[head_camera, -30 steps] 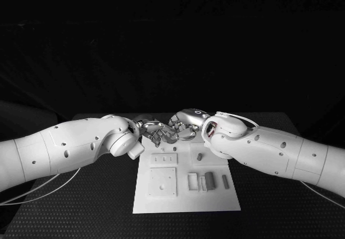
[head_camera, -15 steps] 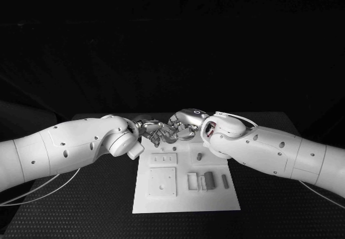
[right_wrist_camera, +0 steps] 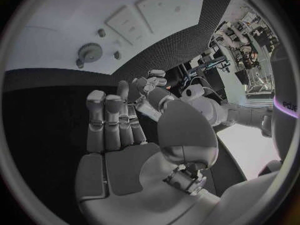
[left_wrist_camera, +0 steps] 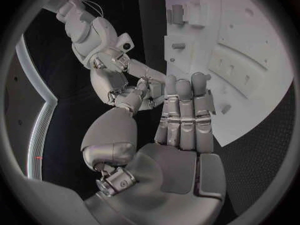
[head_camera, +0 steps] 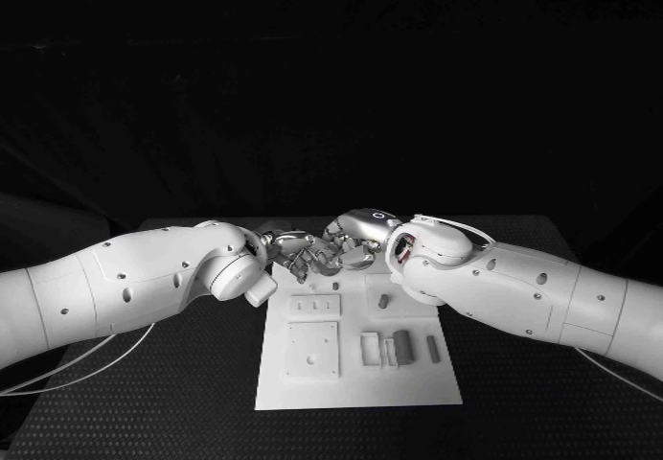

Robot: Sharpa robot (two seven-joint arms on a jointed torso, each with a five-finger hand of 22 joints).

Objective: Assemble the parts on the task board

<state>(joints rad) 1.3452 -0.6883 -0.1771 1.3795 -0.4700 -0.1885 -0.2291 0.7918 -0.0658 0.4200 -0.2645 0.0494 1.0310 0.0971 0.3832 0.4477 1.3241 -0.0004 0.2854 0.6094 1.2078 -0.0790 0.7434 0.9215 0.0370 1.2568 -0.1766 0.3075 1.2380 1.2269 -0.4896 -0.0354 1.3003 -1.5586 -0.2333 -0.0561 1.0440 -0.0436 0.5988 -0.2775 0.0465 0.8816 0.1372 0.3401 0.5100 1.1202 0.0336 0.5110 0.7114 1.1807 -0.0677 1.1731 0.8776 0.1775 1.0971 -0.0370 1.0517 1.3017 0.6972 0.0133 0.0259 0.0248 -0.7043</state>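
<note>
Fingers of the left robot hand [head_camera: 293, 251] and the right robot hand [head_camera: 354, 240] meet above the far end of the task board [head_camera: 356, 388]. The two robot hands are touching or very nearly touching there. In the right wrist view a small pale part [right_wrist_camera: 145, 108] seems to sit between the right thumb and the fingertips of the other hand, so the right robot hand looks like it is pinching it. The left robot hand has its long fingers [left_wrist_camera: 184, 115] straight and side by side, with the thumb bent in toward the same spot; I cannot tell if it also grips the part.

The board lies flat on the black counter [head_camera: 166, 412]. Near its close end stand some small parts [head_camera: 400, 347] in a row, and another small peg [head_camera: 383, 301] stands in the middle. A little gear [right_wrist_camera: 90, 51] lies on the board too.

The part looks tiny, hard and light. It will not bend, but it could slip out of smooth metal fingers. It is best held by its flat sides, near the middle, with a soft, steady squeeze.
</note>
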